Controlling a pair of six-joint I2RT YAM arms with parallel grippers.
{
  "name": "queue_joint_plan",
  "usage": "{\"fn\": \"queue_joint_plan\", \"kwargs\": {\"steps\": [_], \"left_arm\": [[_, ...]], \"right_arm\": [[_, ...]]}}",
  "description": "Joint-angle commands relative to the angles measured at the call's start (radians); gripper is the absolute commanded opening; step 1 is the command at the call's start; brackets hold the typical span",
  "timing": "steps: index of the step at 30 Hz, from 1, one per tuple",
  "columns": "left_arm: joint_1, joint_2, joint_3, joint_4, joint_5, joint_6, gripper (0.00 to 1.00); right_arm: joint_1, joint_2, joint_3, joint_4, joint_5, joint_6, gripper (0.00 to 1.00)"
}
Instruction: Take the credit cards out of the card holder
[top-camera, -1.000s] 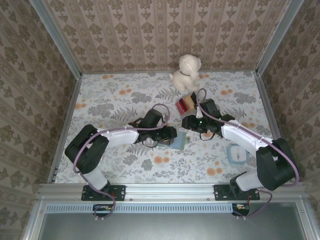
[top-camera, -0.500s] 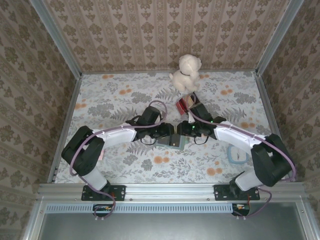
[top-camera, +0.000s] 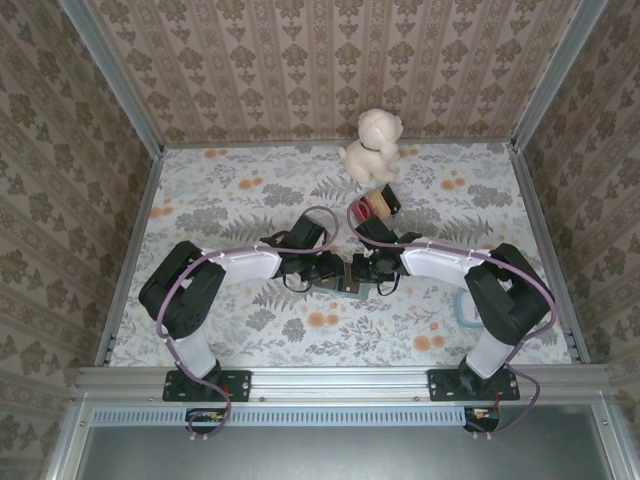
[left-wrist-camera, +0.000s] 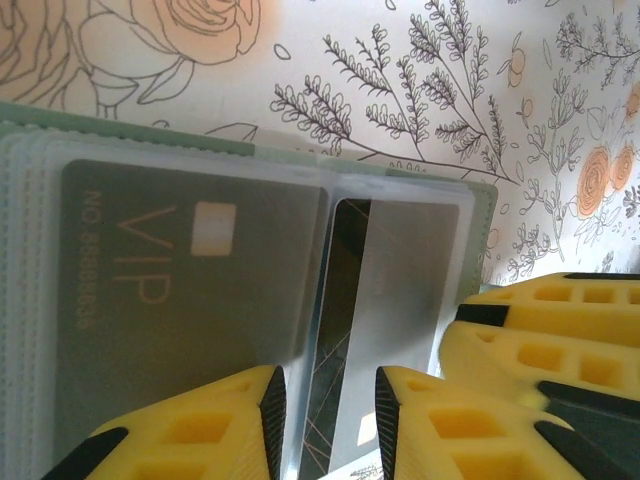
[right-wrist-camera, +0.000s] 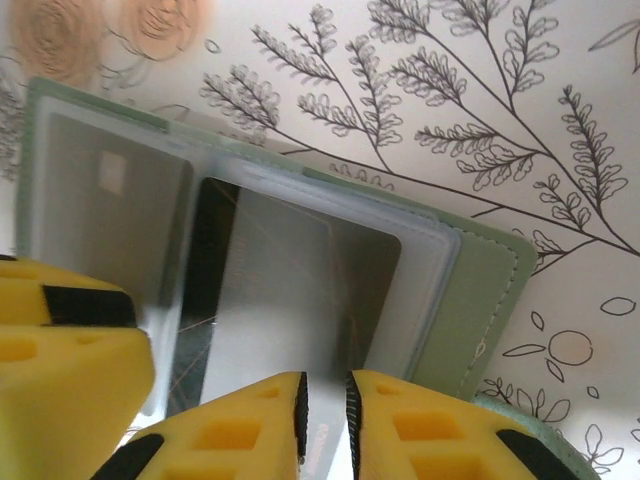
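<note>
Centre of the table (top-camera: 230, 190), and both arms meet over the card holder (right-wrist-camera: 478, 300). It lies open and flat on the flowered cloth, in front of the striped block (top-camera: 378, 205) and the plush dog (top-camera: 372, 143) at the back wall. Sage-green cover with a stitched edge, and a stack of clear plastic sleeves fanned out inside. One sleeve shows a grey VIP card (left-wrist-camera: 190, 300) with a pale chip patch. Beside it sits a silver card (right-wrist-camera: 290, 290) with a dark stripe down its side, lying a little askew.

The left gripper (left-wrist-camera: 330, 400) is at the holder's far side, jaws partly spread either side of that dark stripe. The right gripper (right-wrist-camera: 325, 400) is down on the silver card's edge, jaws drawn almost together with just a thin slit between. Whether they actually nip the card cannot be told.
</note>
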Motion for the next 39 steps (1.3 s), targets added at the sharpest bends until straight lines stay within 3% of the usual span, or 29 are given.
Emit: {"fn": "queue_joint_plan", "kwargs": {"steps": [1,10,26,39], "left_arm": [[-0.001,0.012,0.036,-0.039,0.007,0.026,0.32],[0.0,0.028,0.039,-0.041,0.02,0.027,0.33],[0.005,0.048,0.004,0.033,0.062,-0.001,0.3],[0.034,-0.015,-0.055,0.082,0.082,-0.009,0.13]], "right_arm": [[0.002,0.03,0.034,-0.038,0.008,-0.018,0.22],[0.002,0.081,0.044,-0.033,-0.006,-0.013,0.27],[0.0,0.09,0.031,-0.009,-0.041,-0.008,0.26],[-0.006,0.099,0.031,-0.024,-0.015,-0.013,0.26]]}}
